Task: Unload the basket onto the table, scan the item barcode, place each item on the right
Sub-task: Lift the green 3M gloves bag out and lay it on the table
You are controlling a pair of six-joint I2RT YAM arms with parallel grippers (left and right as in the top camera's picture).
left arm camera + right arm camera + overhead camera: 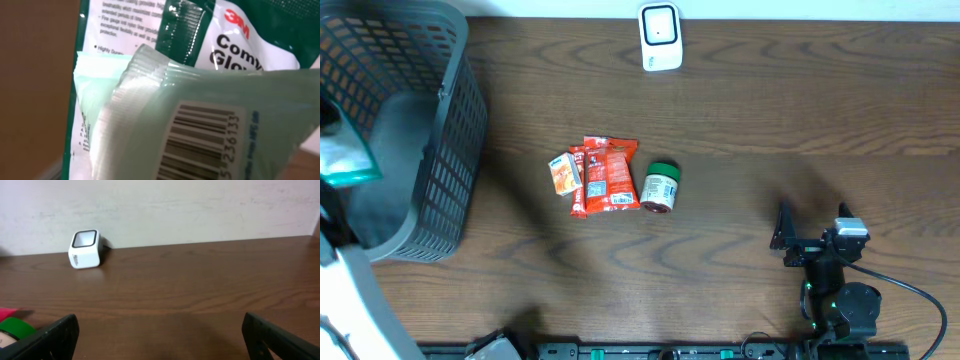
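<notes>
My left arm reaches in from the left edge of the table, over the basket. The packet of gloves sits right against that wrist's camera and, seen from overhead, hangs over the basket's left side. It hides the left gripper (so I cannot tell whether the fingers are clamped on it). The packet lies tilted, its crimped edge running diagonally from upper middle to lower left. The barcode faces my camera at the lower right. The packet overflows the view, so I cannot tell its long axis. My right gripper is held still above the table's near right, fingers spread wide and holding nothing. It faces the far edge, with the white scanner off to the left.
</notes>
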